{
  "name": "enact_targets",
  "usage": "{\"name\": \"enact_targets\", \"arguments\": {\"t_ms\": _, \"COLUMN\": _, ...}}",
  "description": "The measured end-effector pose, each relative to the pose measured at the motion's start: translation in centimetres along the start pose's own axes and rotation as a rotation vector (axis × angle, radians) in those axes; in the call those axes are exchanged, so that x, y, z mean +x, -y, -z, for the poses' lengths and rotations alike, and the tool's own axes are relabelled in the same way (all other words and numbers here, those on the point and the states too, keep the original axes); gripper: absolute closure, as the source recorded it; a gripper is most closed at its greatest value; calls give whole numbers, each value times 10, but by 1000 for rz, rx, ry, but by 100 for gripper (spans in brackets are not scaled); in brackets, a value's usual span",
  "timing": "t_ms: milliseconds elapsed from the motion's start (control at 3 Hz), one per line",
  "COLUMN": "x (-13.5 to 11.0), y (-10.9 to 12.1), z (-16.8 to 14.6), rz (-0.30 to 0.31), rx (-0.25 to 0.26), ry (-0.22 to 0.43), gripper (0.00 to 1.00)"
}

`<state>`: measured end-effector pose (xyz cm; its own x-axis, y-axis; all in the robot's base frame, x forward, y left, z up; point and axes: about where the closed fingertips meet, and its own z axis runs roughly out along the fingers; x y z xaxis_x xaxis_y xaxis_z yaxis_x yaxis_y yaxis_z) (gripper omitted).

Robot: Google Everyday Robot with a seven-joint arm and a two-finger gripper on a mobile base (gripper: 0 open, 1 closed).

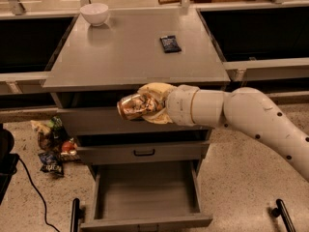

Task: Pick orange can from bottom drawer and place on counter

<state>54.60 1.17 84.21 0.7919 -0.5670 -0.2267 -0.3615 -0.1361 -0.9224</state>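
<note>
Cabinet with grey counter (130, 57) on top and three drawers below. The white arm (251, 115) reaches in from the right across the cabinet front. The bottom drawer (145, 192) is pulled out, its grey floor bare. The middle drawer (144, 152), with a black handle, is closed. The gripper (145, 108) hangs in front of the top drawer face, just under the counter's front edge and above the bottom drawer. Its pale yellow fingers are clamped around the orange can (131, 106), held sideways in the air. A heap of snack packets (53, 144) lies on the floor to the left. A white bowl (94, 13) sits at the counter's far left corner. A small dark blue packet (170, 43) lies right of centre.
</note>
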Motion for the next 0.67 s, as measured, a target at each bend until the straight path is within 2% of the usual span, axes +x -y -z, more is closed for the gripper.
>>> {"name": "enact_targets", "arguments": {"t_ms": 333, "x": 0, "y": 0, "z": 0, "rz": 0, "rx": 0, "ry": 0, "gripper": 100}}
{"name": "enact_targets", "arguments": {"t_ms": 667, "x": 6, "y": 12, "z": -1, "rz": 25, "rx": -8, "ry": -6, "gripper": 100}}
